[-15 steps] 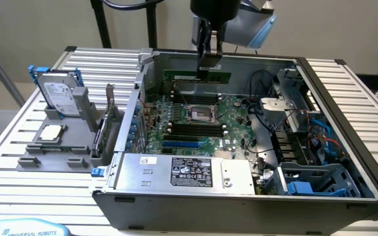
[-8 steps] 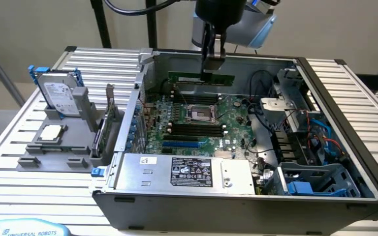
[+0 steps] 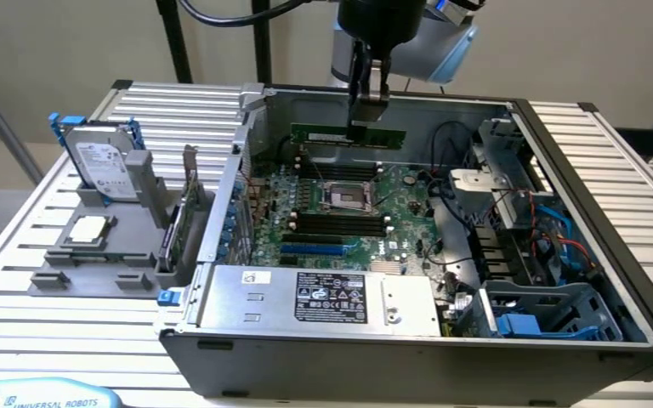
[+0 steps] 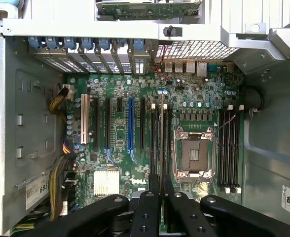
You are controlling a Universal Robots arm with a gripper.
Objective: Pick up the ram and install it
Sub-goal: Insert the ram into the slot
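The ram [image 3: 347, 135] is a long, thin green stick held level above the far part of the motherboard [image 3: 406, 212], inside the open computer case. My gripper [image 3: 369, 117] comes down from above and is shut on the stick's upper edge, near its middle. In the wrist view the ram [image 4: 161, 133] shows edge-on as a thin strip between the black fingers [image 4: 149, 202]. It hangs over the black memory slots [image 4: 155, 148] beside the processor socket [image 4: 193, 154]. More slots [image 4: 229, 148] lie on the socket's other side.
A silver power supply [image 3: 326, 297] fills the case's near side, and cables and a blue drive cage [image 3: 542, 319] sit at the exterior view's right. Outside the case, a grey holder [image 3: 99, 255] carries a hard drive [image 3: 105, 166], a square silver chip [image 3: 88, 228] and a green card [image 3: 187, 208].
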